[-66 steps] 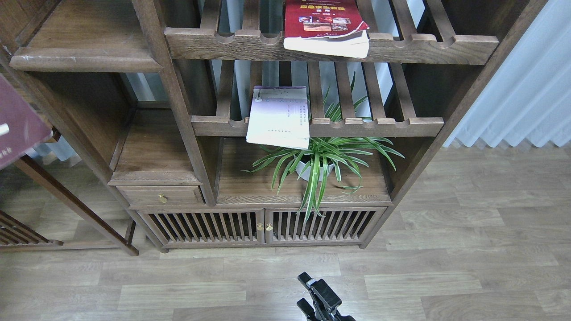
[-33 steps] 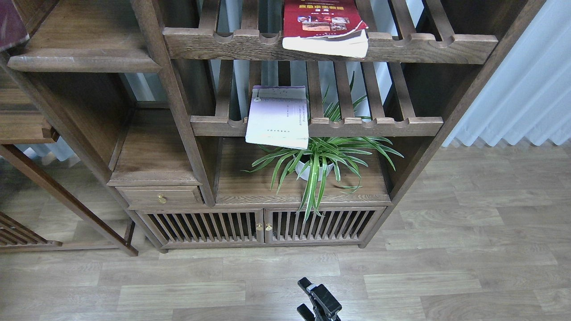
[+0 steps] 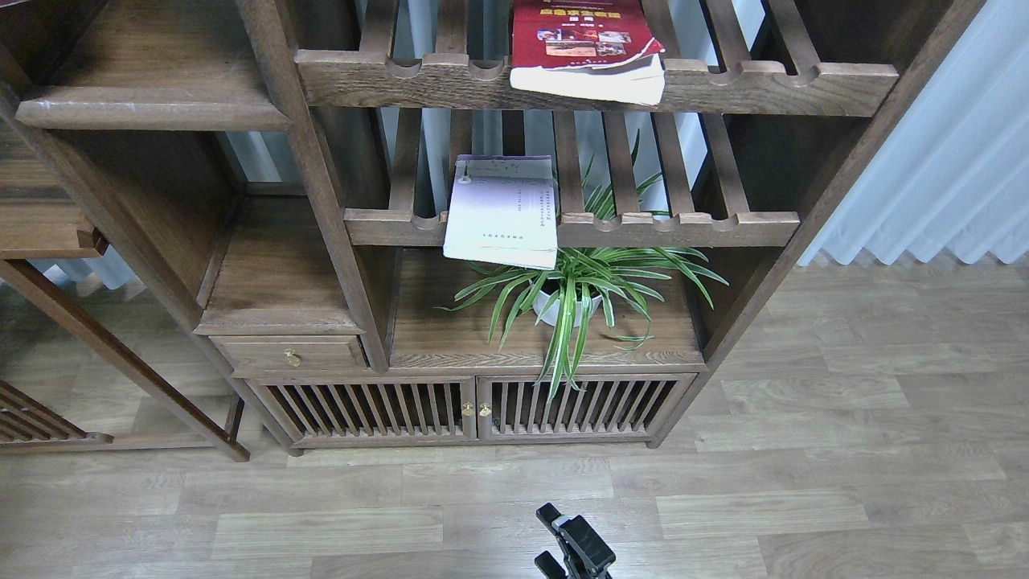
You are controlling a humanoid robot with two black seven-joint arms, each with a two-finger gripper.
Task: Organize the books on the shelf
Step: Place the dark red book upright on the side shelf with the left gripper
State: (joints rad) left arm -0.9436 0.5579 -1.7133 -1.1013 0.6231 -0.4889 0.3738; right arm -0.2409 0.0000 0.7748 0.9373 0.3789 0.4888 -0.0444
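Note:
The red book (image 3: 583, 36) with a yellow title and photos lies flat on the top slatted rack, its pages hanging over the front rail. The pale white-lavender book (image 3: 502, 211) lies on the middle slatted rack, overhanging its front rail. The solid dark-brown shelf (image 3: 153, 104) with a scuffed rounded lip is at the upper left, and the part of it that shows is bare. The dark maroon book is out of view. My right gripper (image 3: 547, 535) is low at the bottom centre, over the floor, with its fingers apart and empty. My left gripper is out of view.
A potted spider plant (image 3: 575, 289) stands on the cabinet top below the lavender book. A small drawer (image 3: 291, 354) and slatted cabinet doors (image 3: 474, 408) are underneath. Another wooden rack (image 3: 48, 233) stands at the far left. White curtains (image 3: 940, 161) hang at the right.
The maroon book at the left edge rose towards the upper left corner and has left the view. My right gripper has shifted slightly lower. The other books have not moved.

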